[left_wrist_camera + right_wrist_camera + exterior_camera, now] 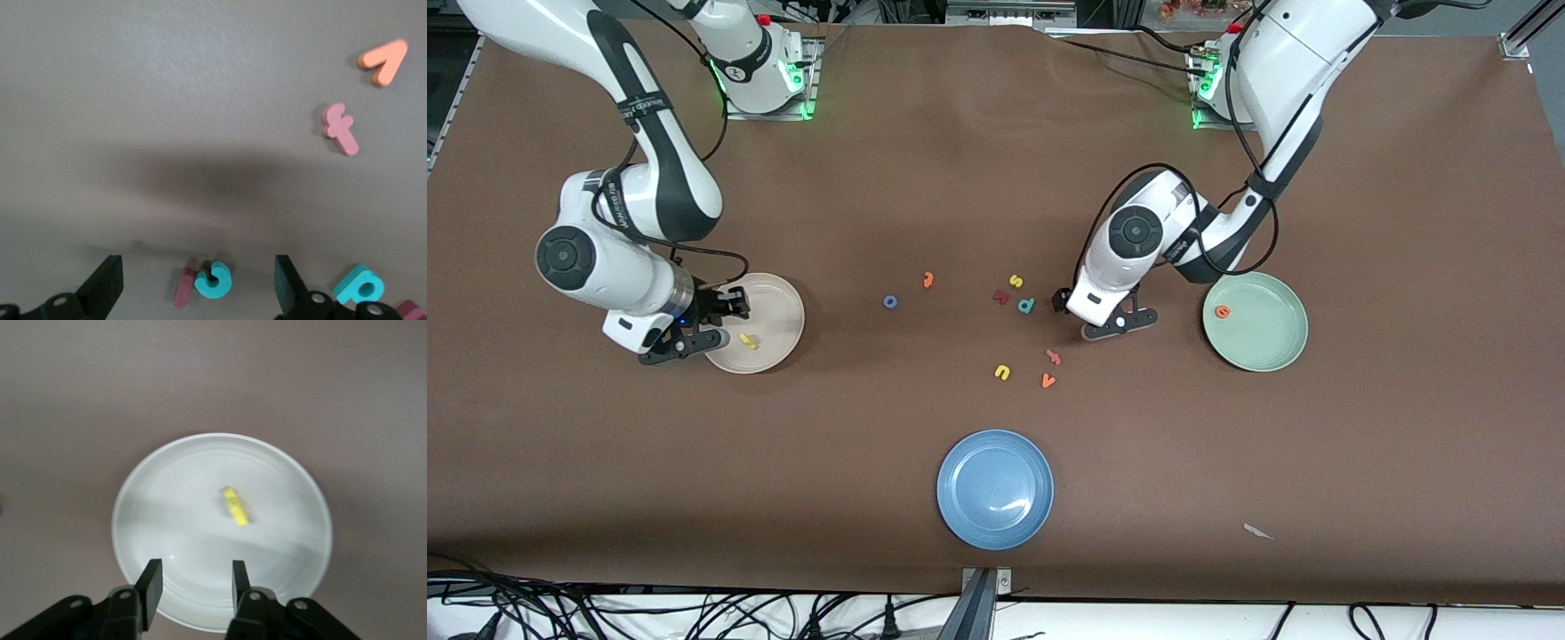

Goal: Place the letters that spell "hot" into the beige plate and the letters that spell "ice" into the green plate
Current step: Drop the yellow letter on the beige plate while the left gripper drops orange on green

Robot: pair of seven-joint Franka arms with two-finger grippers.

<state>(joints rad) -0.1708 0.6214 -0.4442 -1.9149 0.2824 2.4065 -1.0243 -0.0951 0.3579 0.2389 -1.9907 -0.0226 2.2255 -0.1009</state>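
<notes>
Showing a brown table (960, 160) from above. Carrying three round plates well apart: a beige plate (787, 307) toward the right arm's end, a green plate (1272, 347) toward the left arm's end, and a blue plate (996, 489) nearest the front camera. Lying loose between the beige and green plates: a blue "o" (890, 301) near an orange "t" (928, 280); a yellow "s" (1016, 281), a dark red letter (1001, 297) and a teal "p" (1026, 306) clustering together; nearer the camera, a yellow "u" (1002, 372), a pink letter (1054, 357) and an orange "v" (1048, 380). Sitting just beside each other in the left wrist view: a teal "c" (213, 280) and a dark red "i" (183, 288). Resting near the table's front edge: a small white scrap (1258, 532).
</notes>
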